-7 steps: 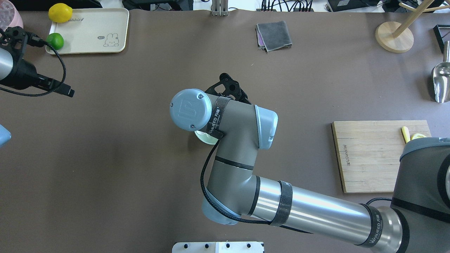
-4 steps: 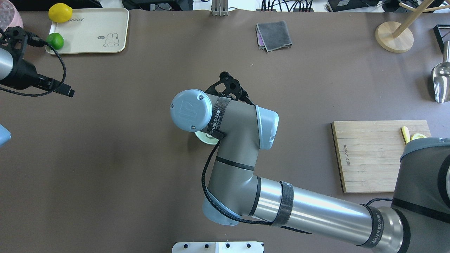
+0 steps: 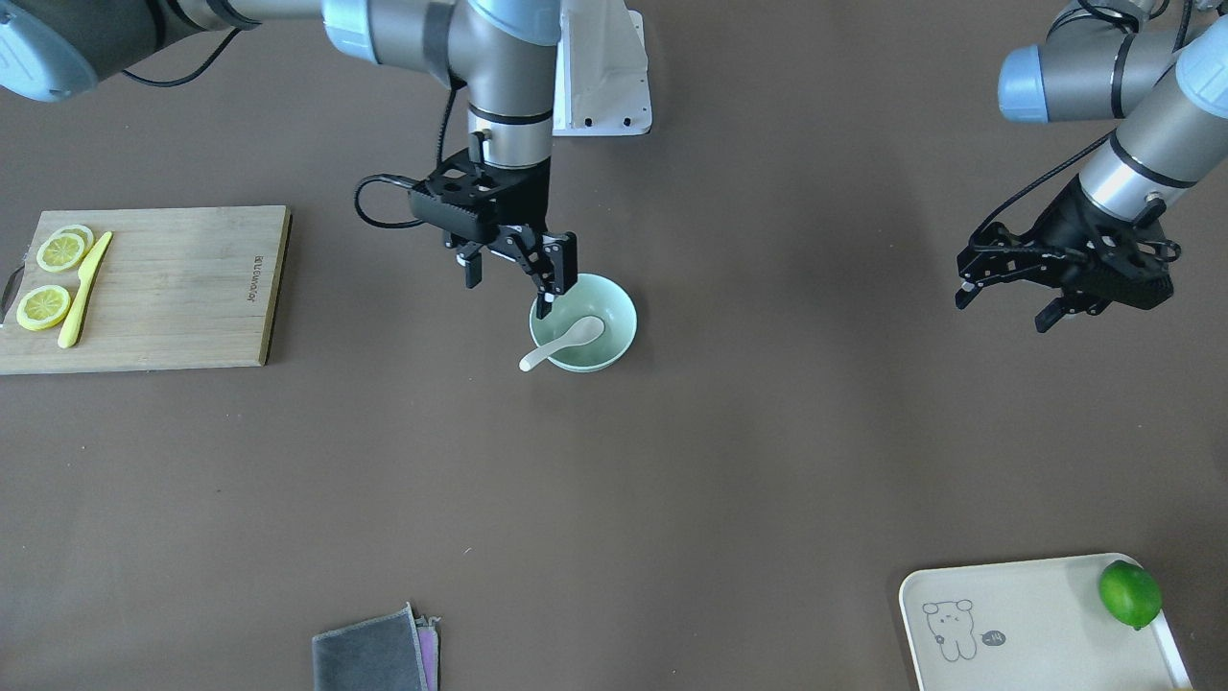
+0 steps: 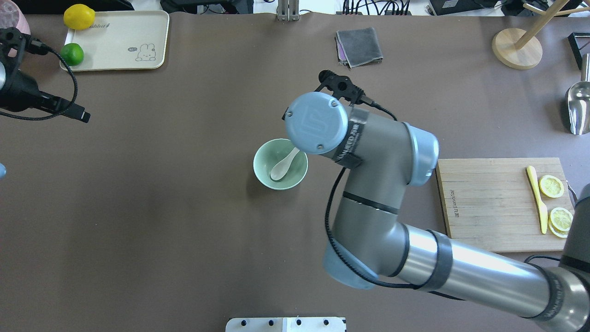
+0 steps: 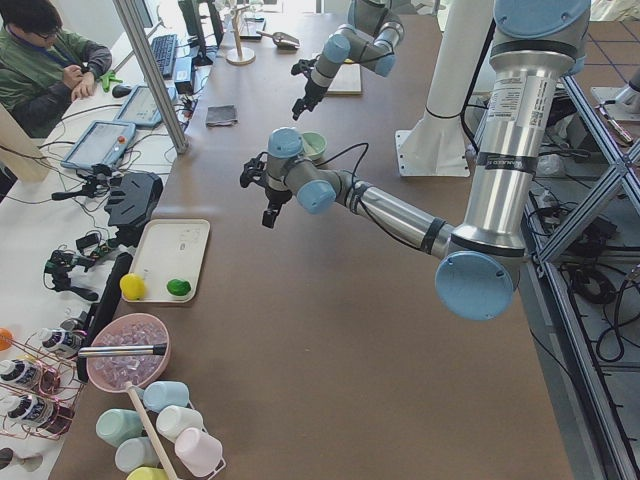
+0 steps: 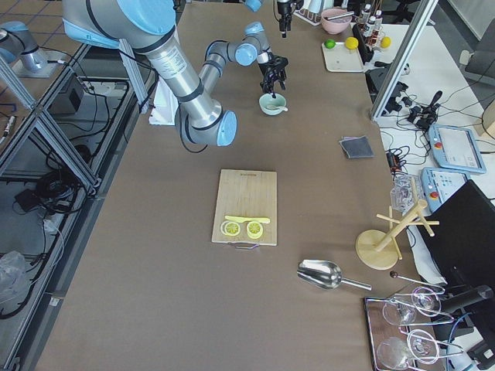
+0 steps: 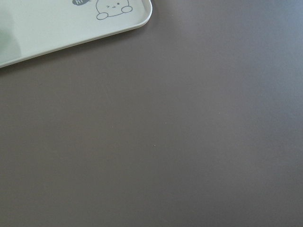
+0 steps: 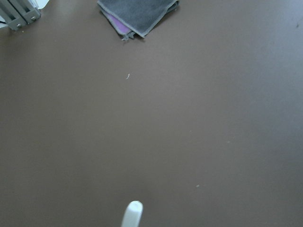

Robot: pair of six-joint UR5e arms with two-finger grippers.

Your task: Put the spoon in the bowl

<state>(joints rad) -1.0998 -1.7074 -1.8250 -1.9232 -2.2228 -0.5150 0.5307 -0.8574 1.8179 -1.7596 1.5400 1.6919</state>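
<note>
Two grippers are showing in the front-facing view, and both are standing wide open with nothing between their fingers. The right gripper [image 3: 507, 294] is hovering just beside the bowl [image 3: 624, 315] on the robot's side, pointing down, with one fingertip [image 3: 544, 307] hanging over the near rim and clear of the spoon [image 3: 568, 340]. The spoon is lying in the bowl: its scoop is sitting on the inside, and its handle is leaning on the rim and sticking out past it on the side away from the robot (the right wrist camera is catching only the white handle tip at its lower edge). The overhead view is confirming this, with the spoon [image 4: 284, 164] resting inside the mint-green bowl [image 4: 261, 174] and the right arm's wrist covering the end of the handle. The left gripper [image 3: 1001, 315] is hanging above bare table [image 3: 767, 432], well apart from the bowl. Elsewhere, a cutting board [image 3: 173, 288] is carrying lemon slices [image 3: 43, 307] and a yellow knife [image 3: 84, 288], a lime [image 3: 1130, 593] is sitting on the cream tray [image 3: 1036, 624], and a grey cloth [image 3: 374, 657] is lying folded at the far edge.
</note>
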